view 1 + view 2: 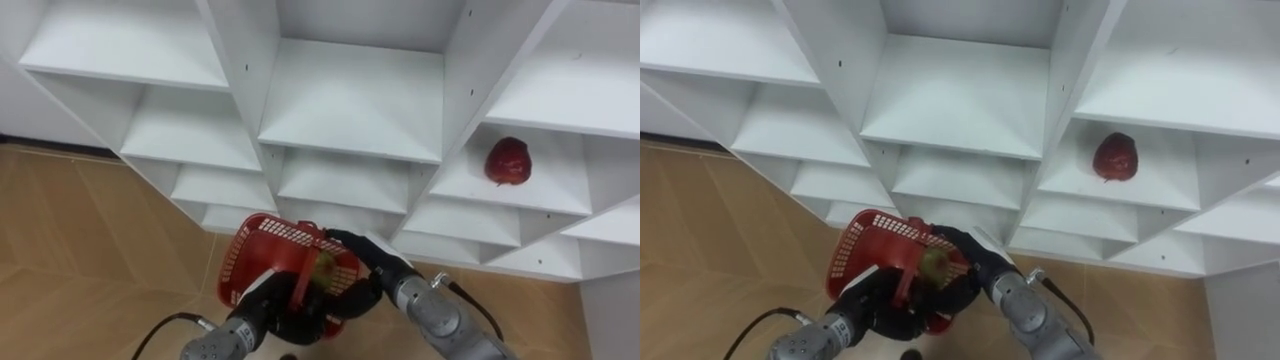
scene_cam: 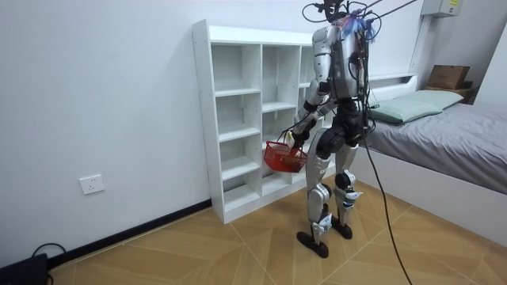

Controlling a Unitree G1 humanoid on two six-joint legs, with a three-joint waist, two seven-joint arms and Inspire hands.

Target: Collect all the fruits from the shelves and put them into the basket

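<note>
The robot stands facing the white closet (image 1: 350, 100). Near its body hangs the red basket (image 1: 255, 250). The left robot hand (image 1: 268, 305) looks curled round the basket's handle, though it is partly hidden. The right robot hand (image 1: 358, 255) reaches over the basket's rim, its fingers open above a yellow-green fruit (image 1: 325, 268) just inside. The step in hand seems to be dropping this fruit into the basket. Next, the right fingers must lift clear. The hand then has to reach far right to the red fruit (image 1: 508, 160), which lies alone on its shelf.
</note>
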